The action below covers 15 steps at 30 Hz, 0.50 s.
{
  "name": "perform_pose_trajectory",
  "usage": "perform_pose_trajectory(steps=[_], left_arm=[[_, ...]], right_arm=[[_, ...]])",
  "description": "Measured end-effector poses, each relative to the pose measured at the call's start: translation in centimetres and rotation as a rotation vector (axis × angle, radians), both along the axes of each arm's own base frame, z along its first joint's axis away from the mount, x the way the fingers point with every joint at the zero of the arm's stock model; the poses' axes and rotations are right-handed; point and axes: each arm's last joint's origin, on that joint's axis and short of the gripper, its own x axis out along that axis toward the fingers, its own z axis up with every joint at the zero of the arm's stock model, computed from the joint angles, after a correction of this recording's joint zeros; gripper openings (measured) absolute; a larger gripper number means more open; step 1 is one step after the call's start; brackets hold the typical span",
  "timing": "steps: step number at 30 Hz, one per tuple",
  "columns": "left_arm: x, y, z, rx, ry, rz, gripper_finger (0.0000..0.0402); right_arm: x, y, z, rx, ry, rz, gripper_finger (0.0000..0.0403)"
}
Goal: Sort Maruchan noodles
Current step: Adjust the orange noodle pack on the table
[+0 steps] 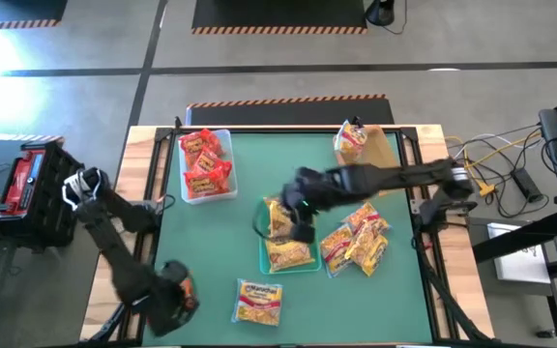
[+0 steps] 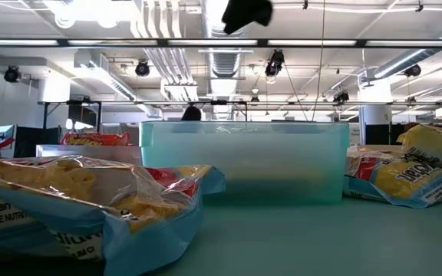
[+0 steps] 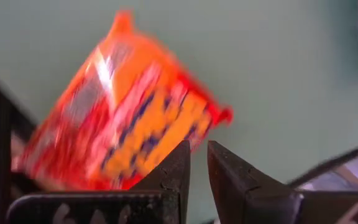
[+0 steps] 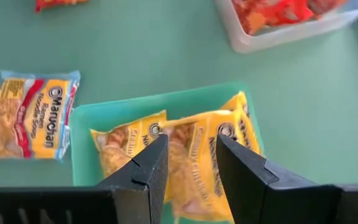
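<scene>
My left gripper (image 1: 177, 298) (image 3: 199, 144) sits at the table's near left corner, open by a narrow gap. A red-orange noodle packet (image 3: 123, 106) (image 1: 185, 289) shows blurred just beyond its fingertips. My right gripper (image 1: 301, 227) (image 4: 191, 138) (image 2: 248, 11) hangs open, high above the teal bin (image 1: 264, 259) (image 4: 82, 146) (image 2: 244, 161). Yellow packets (image 4: 185, 155) lie flat in that bin. More red-orange packets (image 1: 206, 162) fill the clear bin (image 1: 222, 135). Several yellow-and-pink packets (image 1: 356, 242) lie piled on the mat, and one more (image 1: 259, 302) (image 4: 33, 115) lies flat near the front edge. My left gripper has nothing in the gap between its fingers. The red-orange packet's lower edge (image 3: 166, 155) runs behind one finger, and I cannot tell whether that finger touches it.
A tan bin (image 1: 383, 155) at the far right corner holds a yellow packet (image 1: 351, 143). Wooden borders (image 1: 143, 193) frame the green mat. Cables and gear lie off the table's right side (image 1: 511, 164). Bare mat shows in the middle left (image 1: 211, 242).
</scene>
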Motion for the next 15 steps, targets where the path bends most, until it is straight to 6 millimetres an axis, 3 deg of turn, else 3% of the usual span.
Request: perform_pose_trajectory(steps=[6, 15], left_arm=[[-4.4, -2.3, -0.5, -0.023, 0.092, 0.116, 0.0039], [-4.6, -2.4, -3.0, 0.070, 0.185, 0.125, 0.0039]], right_arm=[[-3.3, 3.4, -2.7, 0.024, -0.143, -0.158, 0.0121], [-5.0, 6.2, -5.9, 0.120, -0.243, -0.183, 0.0117]])
